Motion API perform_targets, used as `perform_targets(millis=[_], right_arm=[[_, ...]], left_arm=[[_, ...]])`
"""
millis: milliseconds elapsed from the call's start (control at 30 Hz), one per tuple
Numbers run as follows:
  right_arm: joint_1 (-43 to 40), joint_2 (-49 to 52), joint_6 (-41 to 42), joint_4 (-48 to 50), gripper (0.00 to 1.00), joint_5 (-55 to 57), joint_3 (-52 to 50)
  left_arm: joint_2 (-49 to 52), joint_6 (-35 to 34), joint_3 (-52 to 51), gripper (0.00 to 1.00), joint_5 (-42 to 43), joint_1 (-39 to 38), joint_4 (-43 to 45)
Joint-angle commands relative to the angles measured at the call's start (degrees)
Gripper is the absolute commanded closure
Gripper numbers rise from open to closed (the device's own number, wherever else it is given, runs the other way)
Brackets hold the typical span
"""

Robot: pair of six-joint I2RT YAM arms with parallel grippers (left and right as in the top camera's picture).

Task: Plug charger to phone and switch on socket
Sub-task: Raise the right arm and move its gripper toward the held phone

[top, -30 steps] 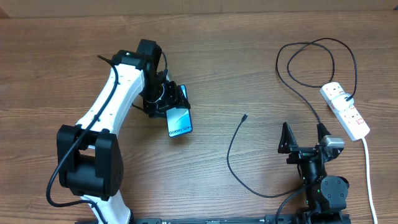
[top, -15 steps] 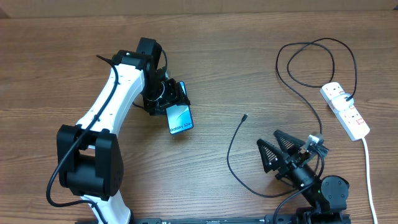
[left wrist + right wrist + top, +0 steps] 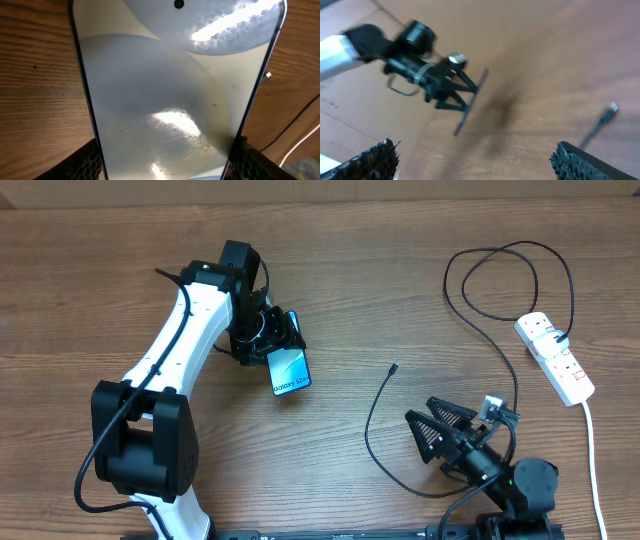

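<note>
My left gripper (image 3: 272, 340) is shut on the phone (image 3: 289, 371), a slim blue-teal handset held tilted above the wood at centre left. The phone fills the left wrist view (image 3: 175, 90), clamped between both fingers. The charger, a thin black cable (image 3: 371, 430), curves over the table; its plug tip (image 3: 394, 367) lies loose at the centre. My right gripper (image 3: 432, 438) is open and empty at the lower right, turned left toward the cable. In the blurred right wrist view I see the tip (image 3: 610, 109) and the held phone (image 3: 471, 101). The socket (image 3: 554, 357) lies at the far right.
The socket's thick white cord (image 3: 593, 450) runs down the right edge. The black cable loops (image 3: 505, 275) at the upper right before it reaches the white plug in the socket. The left arm's white body (image 3: 175, 350) spans the left half.
My right gripper has swung from facing straight ahead to pointing left toward the cable, and has dropped lower in the overhead view. The left gripper and phone have hardly moved.
</note>
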Motion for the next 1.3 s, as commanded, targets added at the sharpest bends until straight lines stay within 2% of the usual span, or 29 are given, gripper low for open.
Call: perform_targets(millis=[0,233,467,567,700,967,1133,1267], right_arm=[[0.22,6.25,-0.22,-2.91,0.0,1.14,1.38],[0.22,21.42,-2.6,-7.5,0.0,4.31,8.35],[0.22,38.29,-6.69,-21.59,0.0,9.07,20.15],[0.22,44.83,-6.19,-20.81,0.0,6.64,23.06],[0.22,52.33,-4.02,-12.81,0.0,3.23,23.43],[0.22,61.05,-4.02,-5.66,0.0,-1.44,23.43],[0.26,61.09,-9.75,-7.74,0.0,-7.87,23.43],[0.26,58.69,-11.21,-13.84,0.0,-9.09,23.43]], left_arm=[[0.07,-0.37,1.88,0.49,0.15,-0.37,-0.15],[0.07,-0.39,1.88,0.49,0.15,-0.37,-0.26],[0.07,-0.63,1.88,0.49,0.15,-0.37,-0.24],[0.07,-0.83,1.88,0.49,0.15,-0.37,-0.26],[0.07,-1.62,1.88,0.49,0.11,-0.37,-0.24],[0.07,-2.78,1.88,0.49,0.07,-0.37,0.39],[0.07,-2.71,1.88,0.49,0.07,-0.37,-0.15],[0.07,-2.45,1.88,0.49,0.04,-0.37,-0.81]])
